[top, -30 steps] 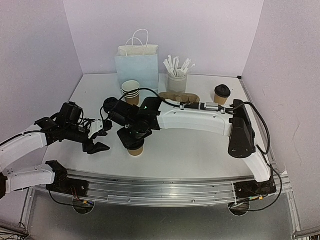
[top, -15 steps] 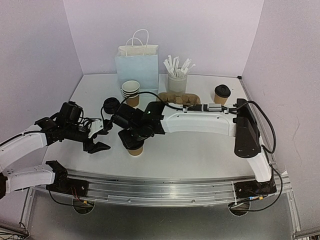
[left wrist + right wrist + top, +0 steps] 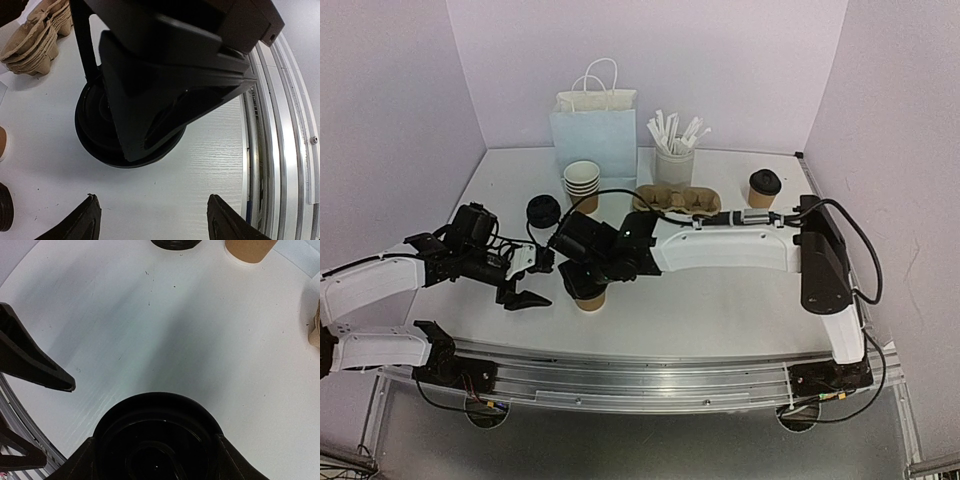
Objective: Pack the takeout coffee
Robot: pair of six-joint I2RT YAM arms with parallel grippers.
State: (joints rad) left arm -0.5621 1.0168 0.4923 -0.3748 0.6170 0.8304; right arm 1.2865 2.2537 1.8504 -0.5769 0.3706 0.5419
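Observation:
A brown kraft cup (image 3: 588, 298) stands near the front of the table with a black lid (image 3: 156, 437) on its top. My right gripper (image 3: 582, 276) reaches across from the right and is shut on that lid, one finger at each side of it. Only the lid (image 3: 97, 131) of this cup shows in the left wrist view, under the right gripper's body. My left gripper (image 3: 525, 283) is open and empty just left of the cup, fingertips (image 3: 91, 216) apart over bare table. A stack of open cups (image 3: 582, 181), a stack of black lids and a lidded cup (image 3: 764, 187) stand farther back.
A pale blue paper bag (image 3: 595, 135) stands at the back wall beside a white cup of wrapped straws (image 3: 674, 160). Brown pulp cup carriers (image 3: 676, 198) lie in front of the straws. A metal rail (image 3: 650, 375) runs along the near edge.
My left gripper has moved right, closer to the cup. The right arm has shifted slightly while staying on the lid.

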